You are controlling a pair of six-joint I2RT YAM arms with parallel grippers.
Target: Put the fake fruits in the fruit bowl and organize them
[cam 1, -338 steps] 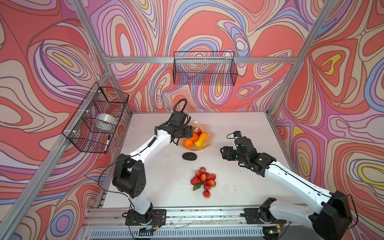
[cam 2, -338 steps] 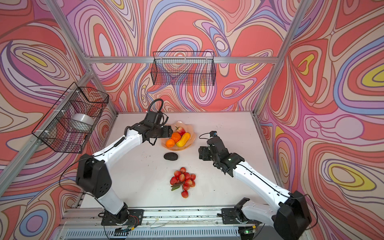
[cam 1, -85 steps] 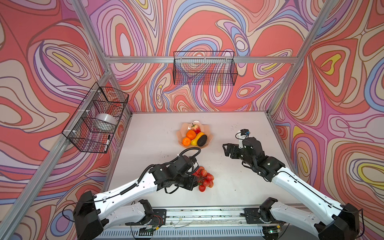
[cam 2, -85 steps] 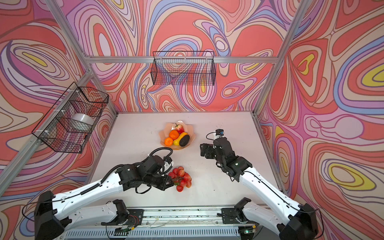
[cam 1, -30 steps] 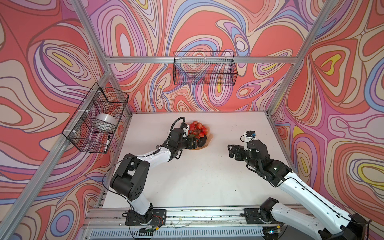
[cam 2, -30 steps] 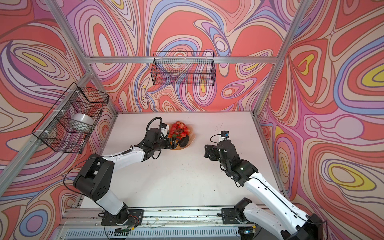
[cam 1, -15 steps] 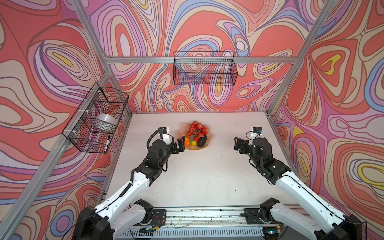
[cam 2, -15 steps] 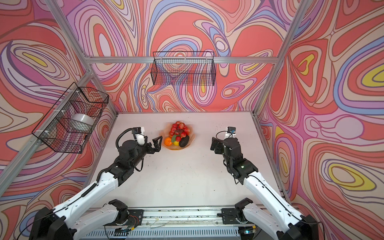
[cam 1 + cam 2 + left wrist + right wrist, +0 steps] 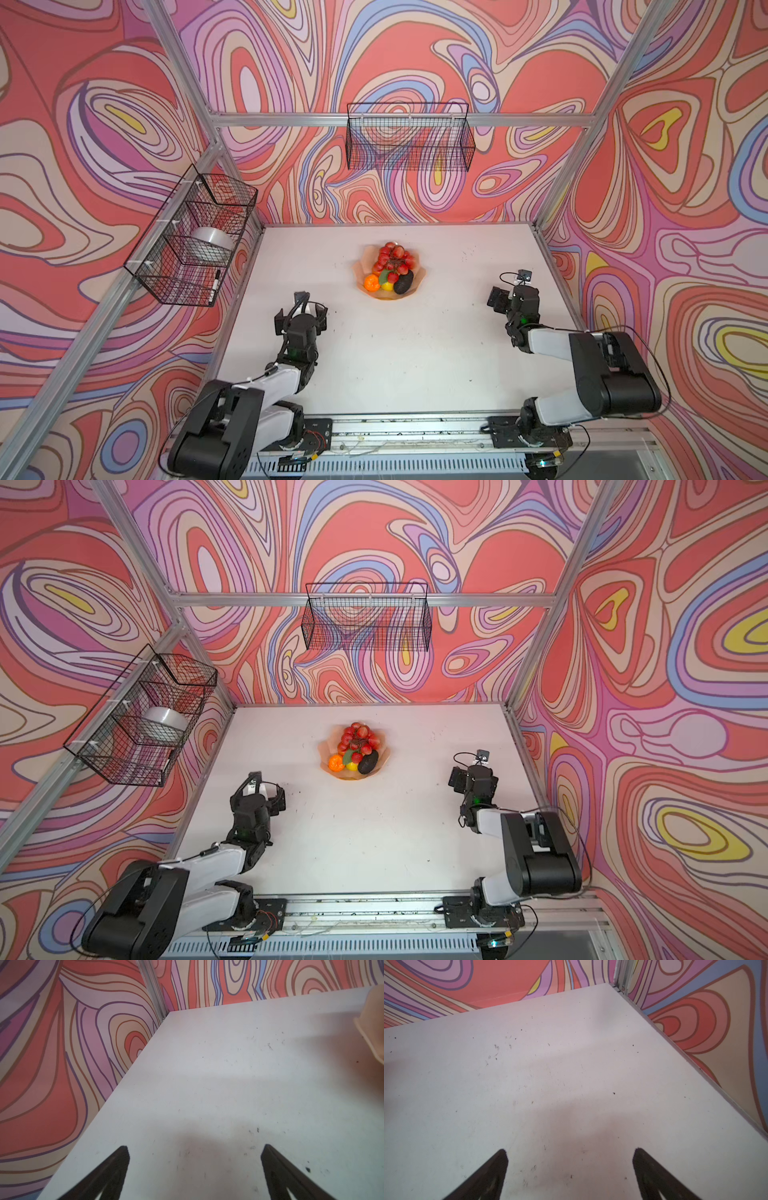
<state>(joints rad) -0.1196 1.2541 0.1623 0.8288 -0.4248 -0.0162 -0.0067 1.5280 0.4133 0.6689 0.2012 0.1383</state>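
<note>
The fruit bowl (image 9: pixel 420 275) sits on the white surface (image 9: pixel 395 357) toward the back, about midway between the side walls. A bunch of red berries (image 9: pixel 392 257) is heaped over its far half, with a green leaf (image 9: pixel 384 275) at the near edge of the bunch. Along the bowl's near side lie an orange (image 9: pixel 371 282), a yellow fruit (image 9: pixel 387 286) and a dark avocado (image 9: pixel 403 282), side by side and touching. Whatever lies under the berries is hidden, so I cannot tell what else the bowl holds.

The left gripper (image 9: pixel 300 313) hovers near the bowl's front left, apart from it. Its fingers (image 9: pixel 116 1164) are spread wide with nothing between them, and the bowl's rim (image 9: pixel 372 1022) shows at the edge of the left wrist view. The right gripper (image 9: pixel 515 294) is well off to the bowl's right, its fingers (image 9: pixel 492 1167) likewise wide and empty over bare surface. A black wire basket (image 9: pixel 409 143) hangs on the back wall.
</note>
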